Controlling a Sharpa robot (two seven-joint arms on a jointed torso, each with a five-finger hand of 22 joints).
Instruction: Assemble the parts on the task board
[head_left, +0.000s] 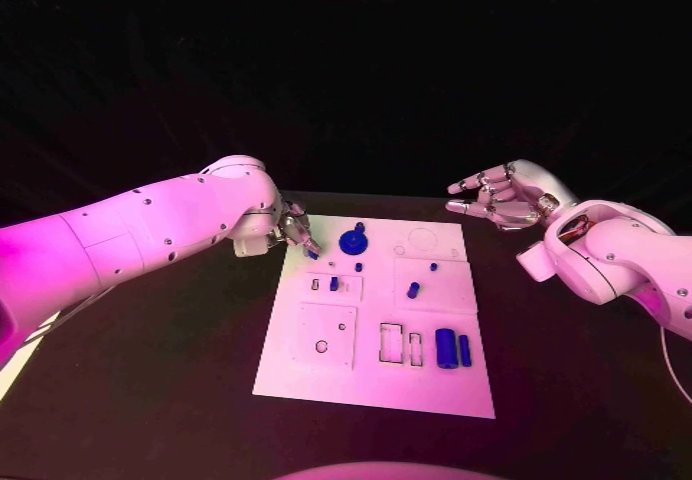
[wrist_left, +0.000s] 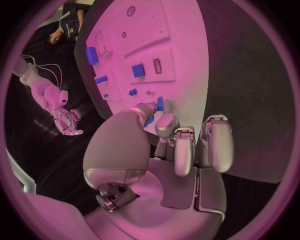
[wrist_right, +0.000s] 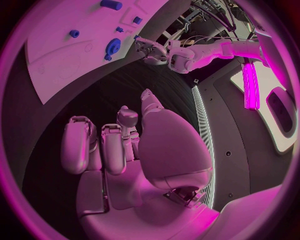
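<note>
Left hand at the board's far left corner, right hand idle off to the side.

From the head view, the left hand (head_left: 296, 232) pinches a small blue part (head_left: 312, 254) at the task board (head_left: 378, 385) edge, beside the blue gear piece (head_left: 353, 241). The left wrist view shows the same part (wrist_left: 160, 103) at the fingertips (wrist_left: 150, 109). In the right wrist view, the right hand (wrist_right: 125, 150) hangs over the black table (wrist_right: 94, 95), fingers loosely apart, holding nothing.
</note>
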